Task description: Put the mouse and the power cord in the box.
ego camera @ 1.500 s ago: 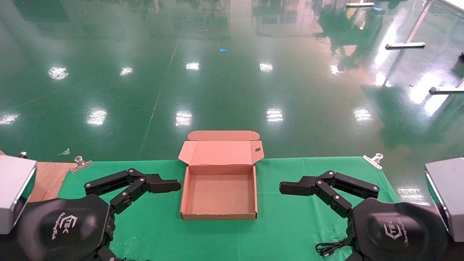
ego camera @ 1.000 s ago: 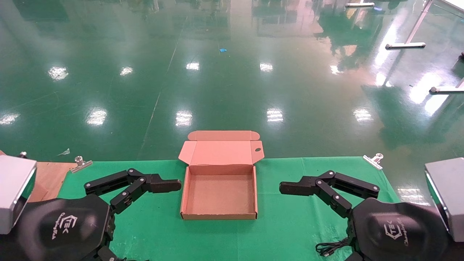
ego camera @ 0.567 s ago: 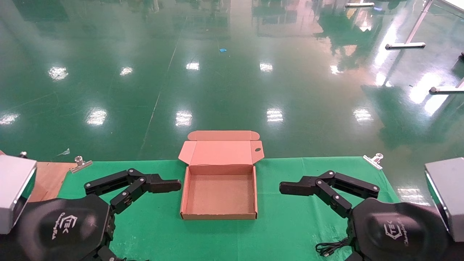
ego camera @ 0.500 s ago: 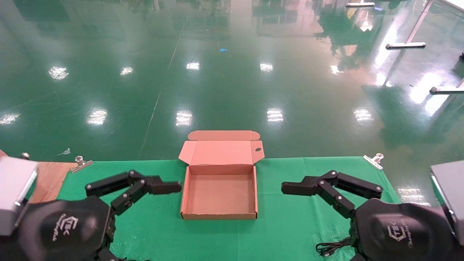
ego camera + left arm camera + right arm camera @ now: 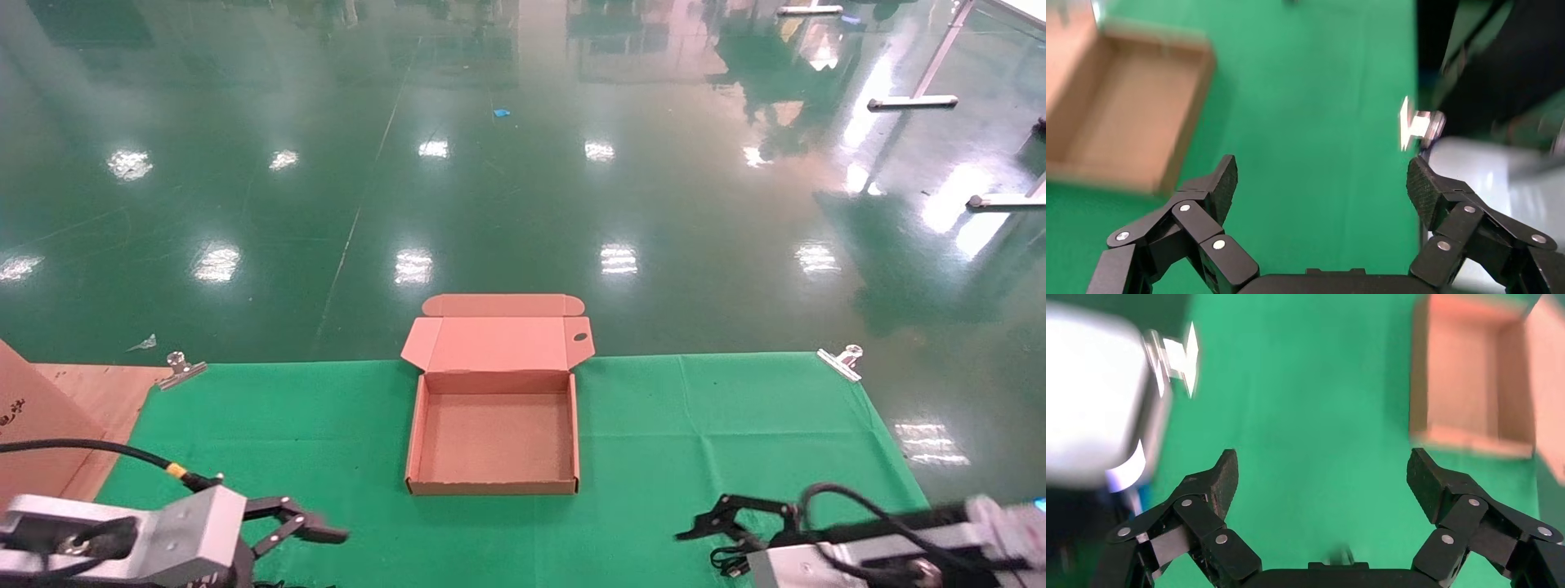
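The brown cardboard box (image 5: 493,442) lies open in the middle of the green cloth with its lid folded back, and nothing is inside it. It also shows in the left wrist view as the box (image 5: 1119,116) and in the right wrist view as the box (image 5: 1468,386). My left gripper (image 5: 310,527) hovers low at the near left, open and empty, well short of the box. My right gripper (image 5: 703,527) is open and empty at the near right. Just beside it, a bit of the thin black power cord (image 5: 726,562) pokes out at the table's near edge. The mouse is out of view.
Metal clips (image 5: 181,369) (image 5: 842,362) pin the green cloth (image 5: 703,425) at its far corners. A wooden board (image 5: 57,408) lies past the cloth's left side. Beyond the far edge is the shiny green floor.
Both arms have pulled back from beside the box to the table's near edge and turned, so their dark housings no longer fill the lower corners. The box has not moved.
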Motion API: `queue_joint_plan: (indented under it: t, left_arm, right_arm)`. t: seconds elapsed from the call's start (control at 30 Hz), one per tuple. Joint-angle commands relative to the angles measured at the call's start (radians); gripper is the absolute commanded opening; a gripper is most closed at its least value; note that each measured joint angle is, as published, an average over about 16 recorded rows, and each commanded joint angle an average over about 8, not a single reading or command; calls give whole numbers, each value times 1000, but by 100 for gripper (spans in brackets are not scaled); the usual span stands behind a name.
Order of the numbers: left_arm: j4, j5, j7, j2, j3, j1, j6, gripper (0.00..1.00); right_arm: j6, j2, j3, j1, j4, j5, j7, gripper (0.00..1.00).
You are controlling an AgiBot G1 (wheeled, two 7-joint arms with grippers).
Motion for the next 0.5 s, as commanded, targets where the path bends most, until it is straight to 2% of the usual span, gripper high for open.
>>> queue_joint_plan:
  t: [0.03, 0.23, 0.5]
  left_arm:
    - [32, 81, 11, 10, 45, -44, 3, 100]
    - [153, 268, 80, 89, 153, -148, -15, 100]
    - [374, 445, 193, 213, 243, -218, -87, 100]
  right_arm:
    - [-8, -28, -45, 54, -6, -115, -24, 100]
    - [30, -114, -122, 123, -142, -291, -142, 100]
    - [160, -204, -166, 147, -419, -402, -324, 100]
